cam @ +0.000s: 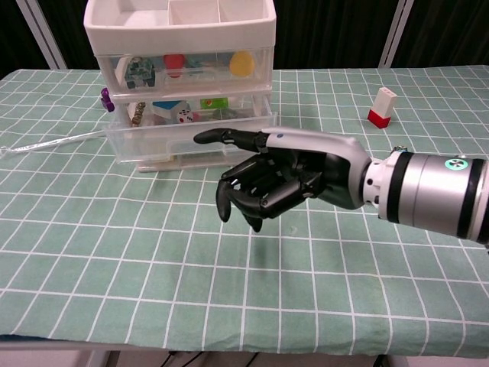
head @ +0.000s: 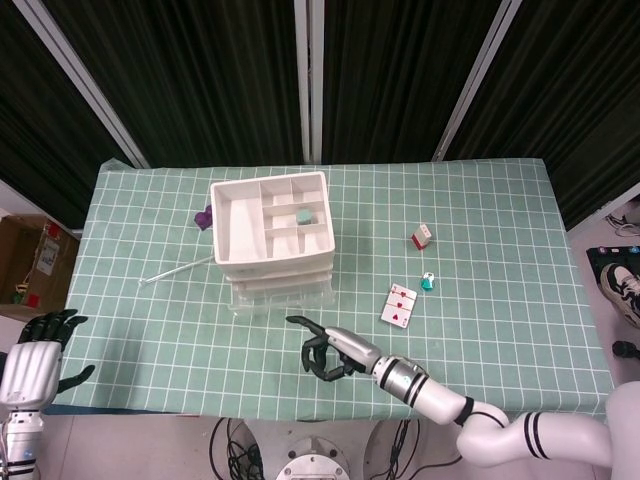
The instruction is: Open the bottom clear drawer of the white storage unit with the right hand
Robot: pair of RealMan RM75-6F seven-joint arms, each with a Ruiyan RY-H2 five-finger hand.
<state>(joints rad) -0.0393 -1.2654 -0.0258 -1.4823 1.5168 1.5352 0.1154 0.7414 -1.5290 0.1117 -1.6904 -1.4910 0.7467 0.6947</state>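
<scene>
The white storage unit (head: 270,222) (cam: 179,23) stands at the table's back left, with an open-top tray above three clear drawers. The drawer under the top one (cam: 191,141) (head: 282,295) is pulled out towards me, and a blue piece, a die and a green piece show inside. Its front mostly hides the lowest drawer. My right hand (cam: 283,177) (head: 332,355) hovers in front of it, apart from it, with the index finger stretched out, the other fingers loosely bent and nothing held. My left hand (head: 35,358) hangs off the table's left front corner with its fingers spread, empty.
Right of the unit lie a red-and-white box (head: 422,236) (cam: 382,107), a teal trinket (head: 427,283) (cam: 399,155) and playing cards (head: 399,306). A purple object (head: 205,217) and a thin white stick (head: 178,270) lie left of the unit.
</scene>
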